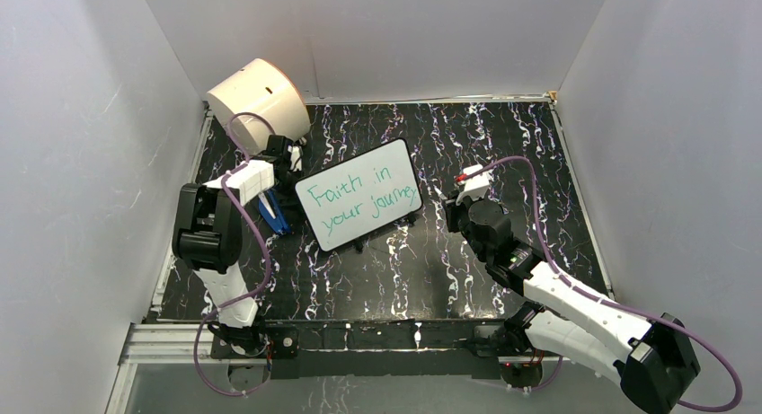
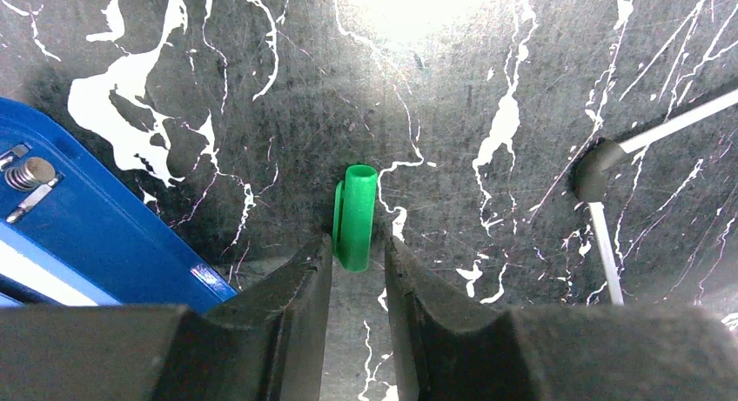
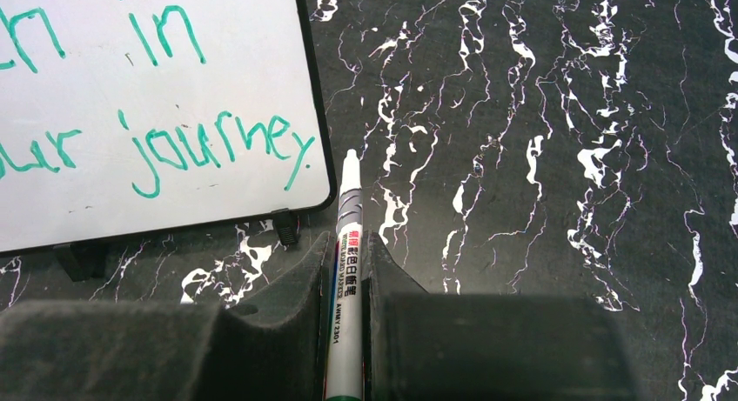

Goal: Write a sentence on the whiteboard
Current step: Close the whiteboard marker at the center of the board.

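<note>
— Green plastic cap (image 2: 357, 217), a short open tube: your left hand (image 2: 358, 251) has its near end between parted dark matte fingers. How far it runs back between them is plain to see.
— And the blue thing beside it?
— Glossy blue plastic (image 2: 96, 218) with small metal fittings, lying on the table (image 2: 487, 88) left of your fingers. The frame edge cuts it off, so you cannot tell what it is.
— The right side?
— Your right hand (image 3: 346, 243) is pressed together on a marker (image 3: 349, 192) with a pale tip and a silver-banded barrel with printed lettering. Its rear end drops out of view. The tip sits just beside the whiteboard's (image 3: 252, 70) near right corner.
— The board itself?
— Glossy white with a thin black frame, rounded corners and short black feet. It is set askew on the black, white-veined table between your two arms. The sentence (image 1: 359, 198), in green, reads "Faith in your journey" on two slanted lines; your right wrist view crops its left part. Farther back, at the far left corner, stands a cream cylindrical drum (image 1: 261, 100). You cannot see whether anything is in it.
</note>
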